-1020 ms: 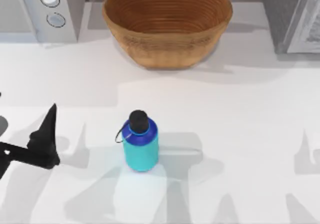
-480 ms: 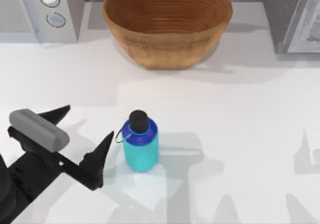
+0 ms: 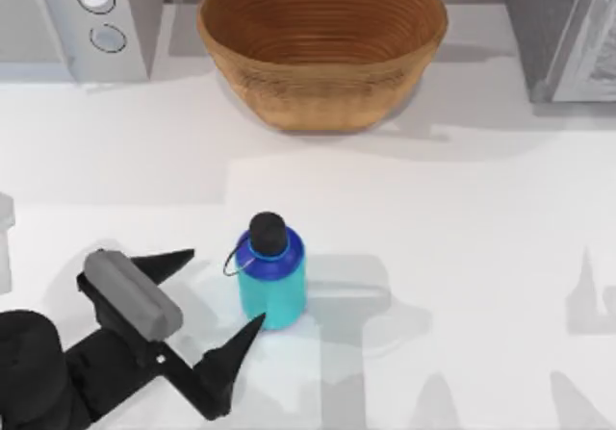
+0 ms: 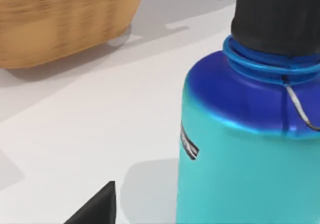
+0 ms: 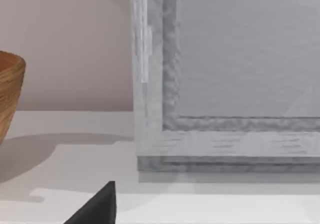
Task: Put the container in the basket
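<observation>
The container [image 3: 272,278] stands upright near the middle of the white table, a turquoise bottle with a dark blue shoulder, a black cap and a thin loop strap. My left gripper [image 3: 223,288] is open just left of it. One fingertip sits beside the strap and the other at the bottle's front base, neither closed around it. The left wrist view has the container [image 4: 250,149] very close, a black fingertip [image 4: 97,206], and the basket [image 4: 60,23] behind. The golden-brown wicker basket [image 3: 327,98] sits at the table's back centre. One fingertip [image 5: 97,206] of my right gripper points at a grey appliance.
A light grey appliance with two knobs [image 3: 87,16] stands at the back left. A darker grey appliance [image 3: 568,31] stands at the back right, also close in the right wrist view [image 5: 225,83]. Open table lies between the container and the basket.
My left gripper has come in from the left edge, moving right toward the container with its fingers spread. The container and basket have not moved.
</observation>
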Tool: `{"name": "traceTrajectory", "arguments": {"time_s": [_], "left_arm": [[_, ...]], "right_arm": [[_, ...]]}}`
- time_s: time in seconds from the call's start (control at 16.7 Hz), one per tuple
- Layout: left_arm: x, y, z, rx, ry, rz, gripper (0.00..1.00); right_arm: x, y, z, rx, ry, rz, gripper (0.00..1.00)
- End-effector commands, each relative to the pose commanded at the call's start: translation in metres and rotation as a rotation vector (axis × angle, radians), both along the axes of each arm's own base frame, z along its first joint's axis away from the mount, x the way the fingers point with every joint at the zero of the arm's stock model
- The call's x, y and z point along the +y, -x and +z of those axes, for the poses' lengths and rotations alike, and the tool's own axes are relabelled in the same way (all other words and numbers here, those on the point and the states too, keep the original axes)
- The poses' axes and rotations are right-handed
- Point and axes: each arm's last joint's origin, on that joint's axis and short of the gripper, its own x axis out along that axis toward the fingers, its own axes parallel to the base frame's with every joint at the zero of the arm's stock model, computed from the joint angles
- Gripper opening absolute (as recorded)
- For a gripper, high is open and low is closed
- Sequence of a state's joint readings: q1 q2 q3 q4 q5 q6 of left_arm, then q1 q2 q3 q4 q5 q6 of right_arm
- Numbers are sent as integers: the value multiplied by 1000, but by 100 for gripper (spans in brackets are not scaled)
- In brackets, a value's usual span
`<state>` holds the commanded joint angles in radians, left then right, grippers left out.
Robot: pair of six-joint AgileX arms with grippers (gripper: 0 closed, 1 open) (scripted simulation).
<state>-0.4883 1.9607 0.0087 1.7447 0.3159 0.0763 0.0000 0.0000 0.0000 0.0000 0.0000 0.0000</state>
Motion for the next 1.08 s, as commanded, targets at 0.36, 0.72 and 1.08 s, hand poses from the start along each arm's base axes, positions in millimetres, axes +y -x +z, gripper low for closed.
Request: {"name": "traceTrajectory", "arguments": {"time_s": [0.36,0.72,1.08], "left_arm": [[-1,1,-3,4,-3,-14,100],[-7,-7,-8,8,-8,-14,100],[-20,-21,-11,3,-3,-15,100]], "right_arm": [[0,0,0,0,0,0,100],[0,0,0,0,0,0,100],[0,0,0,0,0,0,100]]}}
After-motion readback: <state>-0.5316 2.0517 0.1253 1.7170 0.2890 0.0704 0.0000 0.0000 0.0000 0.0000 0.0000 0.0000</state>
